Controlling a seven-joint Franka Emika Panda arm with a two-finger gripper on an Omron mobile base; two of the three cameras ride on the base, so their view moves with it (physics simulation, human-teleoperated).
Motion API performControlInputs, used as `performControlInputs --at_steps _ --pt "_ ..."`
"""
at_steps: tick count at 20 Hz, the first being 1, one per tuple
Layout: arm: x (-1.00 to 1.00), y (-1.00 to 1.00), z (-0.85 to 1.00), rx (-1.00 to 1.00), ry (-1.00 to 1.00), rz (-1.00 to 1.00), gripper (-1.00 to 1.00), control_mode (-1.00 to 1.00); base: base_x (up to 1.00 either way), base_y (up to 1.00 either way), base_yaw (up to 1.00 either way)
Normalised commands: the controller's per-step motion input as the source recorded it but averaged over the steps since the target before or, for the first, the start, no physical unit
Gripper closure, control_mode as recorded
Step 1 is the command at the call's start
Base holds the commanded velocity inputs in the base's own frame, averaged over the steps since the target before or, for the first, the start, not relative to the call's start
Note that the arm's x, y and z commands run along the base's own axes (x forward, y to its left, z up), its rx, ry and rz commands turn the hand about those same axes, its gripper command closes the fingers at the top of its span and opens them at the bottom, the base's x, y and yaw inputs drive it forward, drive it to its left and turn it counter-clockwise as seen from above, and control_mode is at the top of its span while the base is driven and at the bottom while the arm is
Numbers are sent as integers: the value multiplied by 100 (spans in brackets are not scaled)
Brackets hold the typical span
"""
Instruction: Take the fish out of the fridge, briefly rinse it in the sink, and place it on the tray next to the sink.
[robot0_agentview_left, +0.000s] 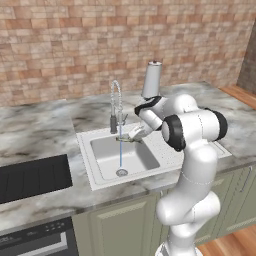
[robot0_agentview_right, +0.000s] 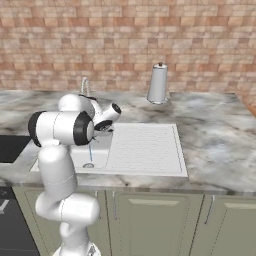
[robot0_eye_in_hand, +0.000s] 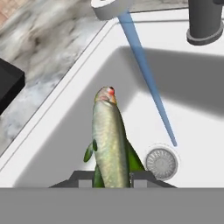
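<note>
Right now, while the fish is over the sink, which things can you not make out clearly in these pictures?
- Claw fingertips: hand view, cut off by the bottom band and covered by the fish.
- Fish tail: hand view, hidden beyond the claw's fingers.
- Fish: left base view, too small to make out beside the water stream.
- Sink basin: right base view, largely hidden behind the arm.
- Tray: left base view, cut off by the left edge.

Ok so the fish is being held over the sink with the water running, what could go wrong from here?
The fish sits beside the water stream, not under it, so the rinse may miss. The gripper grips it around the middle, but it could still slip into the sink. The tray lies just left of the sink, a short carry.
</note>
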Motion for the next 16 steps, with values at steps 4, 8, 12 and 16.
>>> performControlInputs --at_steps 4,8,12,16 --pt "26 7 -16 -1 0 0 100 -100 0 0 0" --pt "37 0 -5 0 0 -5 100 -100 0 0 0" --pt "31 0 0 0 0 -12 100 -100 0 0 0" --pt "19 0 0 0 -2 -15 100 -100 0 0 0"
